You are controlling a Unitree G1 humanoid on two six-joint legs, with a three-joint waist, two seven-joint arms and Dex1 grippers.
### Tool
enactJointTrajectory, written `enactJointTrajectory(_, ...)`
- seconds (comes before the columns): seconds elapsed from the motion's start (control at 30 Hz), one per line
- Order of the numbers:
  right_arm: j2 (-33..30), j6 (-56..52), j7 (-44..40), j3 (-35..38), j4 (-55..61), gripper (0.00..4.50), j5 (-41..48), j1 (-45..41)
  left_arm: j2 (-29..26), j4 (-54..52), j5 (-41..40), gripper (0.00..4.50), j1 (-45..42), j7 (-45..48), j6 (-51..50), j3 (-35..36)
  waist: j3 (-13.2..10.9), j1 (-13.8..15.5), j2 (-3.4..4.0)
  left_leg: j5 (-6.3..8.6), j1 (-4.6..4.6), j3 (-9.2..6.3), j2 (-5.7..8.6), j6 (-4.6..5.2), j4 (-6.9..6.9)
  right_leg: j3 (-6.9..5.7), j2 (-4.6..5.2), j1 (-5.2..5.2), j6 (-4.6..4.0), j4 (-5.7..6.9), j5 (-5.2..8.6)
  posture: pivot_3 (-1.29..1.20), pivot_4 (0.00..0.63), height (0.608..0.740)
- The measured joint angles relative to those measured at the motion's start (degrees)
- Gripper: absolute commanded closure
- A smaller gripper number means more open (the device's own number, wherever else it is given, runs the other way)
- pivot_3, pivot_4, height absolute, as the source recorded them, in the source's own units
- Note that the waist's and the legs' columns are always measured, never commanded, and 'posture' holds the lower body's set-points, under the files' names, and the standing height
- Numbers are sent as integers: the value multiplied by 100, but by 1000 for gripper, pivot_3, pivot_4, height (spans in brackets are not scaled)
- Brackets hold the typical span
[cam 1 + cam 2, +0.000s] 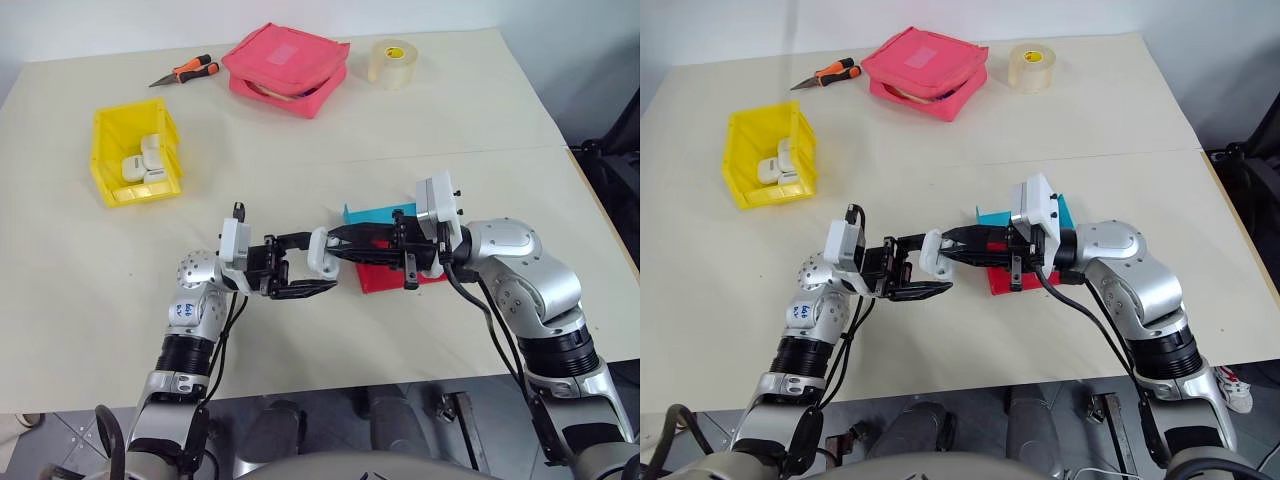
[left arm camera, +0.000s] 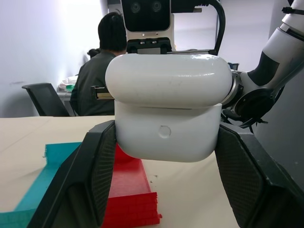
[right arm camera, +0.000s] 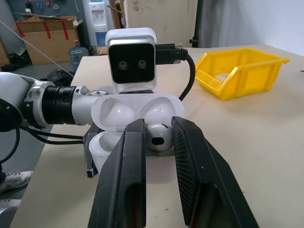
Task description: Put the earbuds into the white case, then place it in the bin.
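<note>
The white case (image 1: 321,253) is held above the table with its lid flipped open, and my left gripper (image 2: 166,159) is shut on its body, one finger (image 2: 95,175) on each side. My right gripper (image 3: 158,124) reaches in from the opposite side, shut on one small white earbud (image 3: 159,136). The earbud sits right at the mouth of the open case (image 3: 137,114), over one of its wells. The yellow bin (image 1: 108,150) stands at the table's left, well away from both grippers, with several white cases inside.
A blue tray (image 1: 372,213) and a red tray (image 1: 385,280) lie on the table just beneath my right gripper. A pink pouch (image 1: 285,68), a tape roll (image 1: 392,62) and an orange-handled cutter (image 1: 187,71) sit along the far edge. A person (image 2: 97,80) sits beyond the table.
</note>
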State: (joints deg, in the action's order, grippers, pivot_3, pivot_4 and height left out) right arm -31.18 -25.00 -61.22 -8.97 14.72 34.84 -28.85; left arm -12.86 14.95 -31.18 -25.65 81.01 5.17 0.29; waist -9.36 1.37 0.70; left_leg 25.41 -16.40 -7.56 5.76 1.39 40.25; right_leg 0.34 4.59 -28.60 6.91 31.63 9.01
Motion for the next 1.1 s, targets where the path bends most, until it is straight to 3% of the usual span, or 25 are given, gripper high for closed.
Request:
enactJointTrajectory(0.13, -68, -174, 84, 6, 90, 2088, -33, 5, -16, 67, 0, 1733, -8, -73, 48, 201, 0, -2, 0, 0, 0, 0, -1, 0, 0, 0, -1, -1, 0, 0, 0, 0, 150, 740)
enactJointTrajectory(0.53, -90, -780, 488, 209, 461, 2088, -7, -168, 22, 141, -8, 1733, -98, -97, 201, 325, 0, 2, 0, 0, 0, 0, 0, 0, 1, 0, 0, 0, 0, 0, 0, 0, 150, 740)
enactJointTrajectory(0.9, -544, -1135, 971, 780, 632, 2088, -26, 143, -4, 314, -52, 1733, -211, -89, 397, 455, 0, 9, 0, 0, -1, 2, -1, 0, 2, 0, 0, -1, 0, 1, -1, 0, 150, 740)
enactJointTrajectory(1.1, -1041, -1510, 1501, 1819, 1267, 2088, 55, 1297, -119, 535, -50, 1733, -337, -140, 549, 602, 0, 60, -1, 1, -5, 3, 4, 3, 3, -1, 4, 1, 2, -5, -2, 0, 150, 740)
